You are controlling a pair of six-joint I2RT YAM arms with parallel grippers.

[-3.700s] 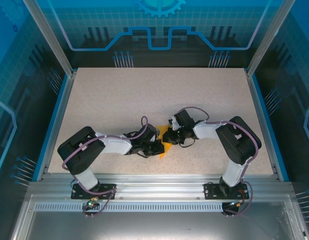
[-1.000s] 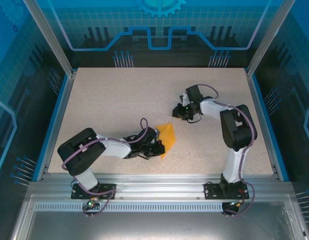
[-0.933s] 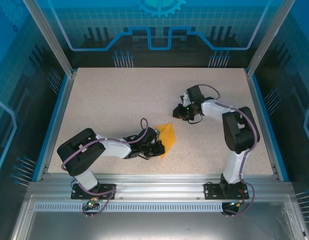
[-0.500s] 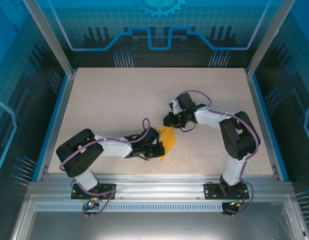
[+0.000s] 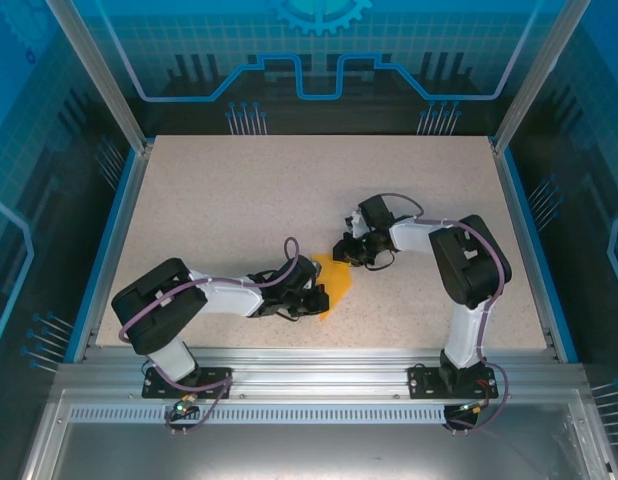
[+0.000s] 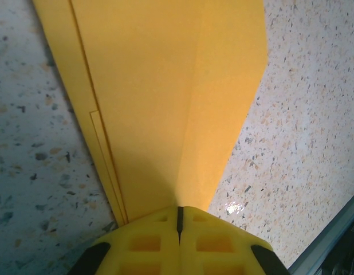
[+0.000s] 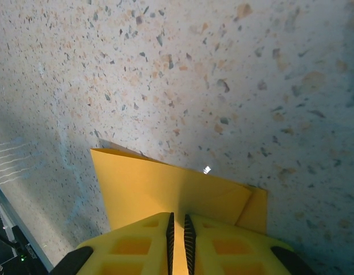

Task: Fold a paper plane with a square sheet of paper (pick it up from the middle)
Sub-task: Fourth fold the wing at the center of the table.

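Top external: folded paper (image 5: 335, 281) held between both arms

It lies on the surface (image 5: 239, 200), its long axis running roughly near to far. The left end effector (image 5: 316, 296) is clamped shut on the near end. The right end effector (image 5: 347, 253), jaws almost together, sits at the far edge; I cannot tell if it grips.

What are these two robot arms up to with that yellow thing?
They are folding orange-yellow paper into a plane on the table. The left hand is pinched shut on one end of the partly folded paper. The right hand sits at the opposite edge, nearly closed; whether it grips is unclear.
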